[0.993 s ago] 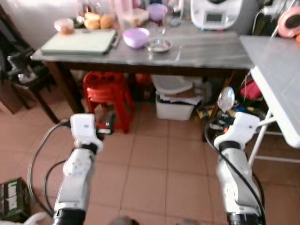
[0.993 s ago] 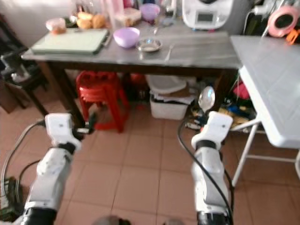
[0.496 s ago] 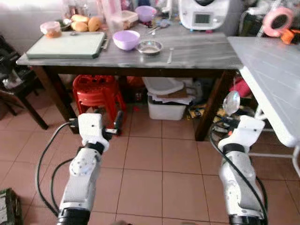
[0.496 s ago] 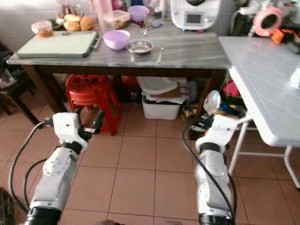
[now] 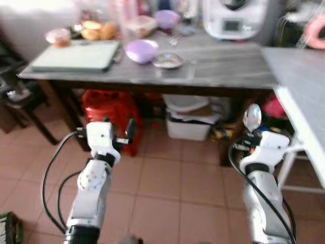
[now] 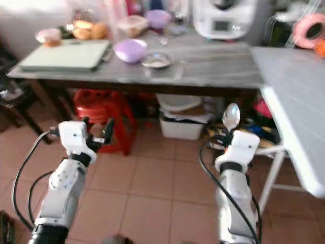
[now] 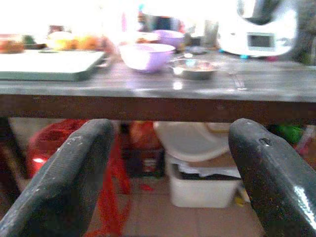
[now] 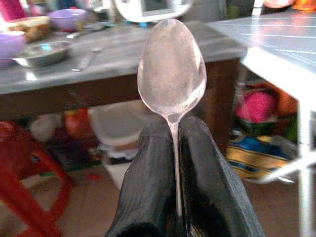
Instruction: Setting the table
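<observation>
Spoon (image 8: 172, 74): light, stiff, slippery metal; right gripper (image 8: 175, 163) pinches its handle, bowl upward. Left gripper (image 7: 170, 173) empty, fingers apart.

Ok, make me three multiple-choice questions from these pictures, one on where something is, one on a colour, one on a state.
1. Where is the small metal dish?
A. on the grey table, beside the purple bowl
B. on the red stool
C. on the floor tiles

2. What colour is the stool under the table?
A. blue
B. red
C. white

3. What is the right tool doing?
A. standing open with nothing in it
B. shut on a fork
C. shut on a spoon, bowl end up

Answers:
1. A, the dish sits on the tabletop next to the purple bowl.
2. B, the plastic stool below the table edge is red.
3. C, the right wrist view shows both fingers pressed on the handle of the spoon; the left tool is the open one.
</observation>
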Robot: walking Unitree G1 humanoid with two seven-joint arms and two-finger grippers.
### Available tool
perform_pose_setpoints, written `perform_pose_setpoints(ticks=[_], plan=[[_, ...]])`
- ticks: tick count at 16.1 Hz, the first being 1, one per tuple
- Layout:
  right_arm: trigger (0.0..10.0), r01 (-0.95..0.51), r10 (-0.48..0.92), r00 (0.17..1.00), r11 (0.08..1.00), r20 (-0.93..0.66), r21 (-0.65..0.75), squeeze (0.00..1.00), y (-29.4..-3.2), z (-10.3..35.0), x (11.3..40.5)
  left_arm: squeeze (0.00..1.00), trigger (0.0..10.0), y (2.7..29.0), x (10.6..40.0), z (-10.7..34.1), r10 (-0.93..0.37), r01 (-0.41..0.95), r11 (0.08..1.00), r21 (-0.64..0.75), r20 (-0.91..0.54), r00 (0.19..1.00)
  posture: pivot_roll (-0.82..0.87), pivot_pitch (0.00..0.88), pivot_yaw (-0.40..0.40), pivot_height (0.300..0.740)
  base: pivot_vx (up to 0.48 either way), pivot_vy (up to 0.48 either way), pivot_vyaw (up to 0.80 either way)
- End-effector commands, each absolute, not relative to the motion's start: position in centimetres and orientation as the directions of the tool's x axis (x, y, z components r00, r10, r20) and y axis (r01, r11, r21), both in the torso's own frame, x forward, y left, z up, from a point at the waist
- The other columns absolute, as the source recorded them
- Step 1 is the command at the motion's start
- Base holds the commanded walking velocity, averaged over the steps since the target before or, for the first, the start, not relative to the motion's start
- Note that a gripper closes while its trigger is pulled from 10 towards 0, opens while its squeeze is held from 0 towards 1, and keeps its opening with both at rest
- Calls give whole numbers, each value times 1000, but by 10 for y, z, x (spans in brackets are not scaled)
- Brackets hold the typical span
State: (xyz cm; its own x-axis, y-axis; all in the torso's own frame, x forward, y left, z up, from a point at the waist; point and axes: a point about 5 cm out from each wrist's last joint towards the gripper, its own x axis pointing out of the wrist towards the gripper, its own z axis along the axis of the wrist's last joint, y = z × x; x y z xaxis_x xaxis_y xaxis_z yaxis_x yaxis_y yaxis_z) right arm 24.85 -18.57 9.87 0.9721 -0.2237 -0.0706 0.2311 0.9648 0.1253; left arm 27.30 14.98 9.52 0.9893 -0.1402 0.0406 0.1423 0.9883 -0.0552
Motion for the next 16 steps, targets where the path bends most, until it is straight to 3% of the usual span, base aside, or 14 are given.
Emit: perform_pose_setpoints(ticks=[1, 16], plan=[[10000, 212, -209, 977, 969, -40, 126, 0, -183, 106, 250, 0, 10000, 153, 276, 100, -126, 129, 991, -47, 60, 990, -58, 0, 38, 740, 394, 0, 0], [10000, 174, -172, 985, 977, -28, 121, 0, -179, 111, 257, 0, 10000, 146, 276, 99, -150, 153, 986, -67, 50, 987, -57, 0, 31, 740, 411, 0, 0]])
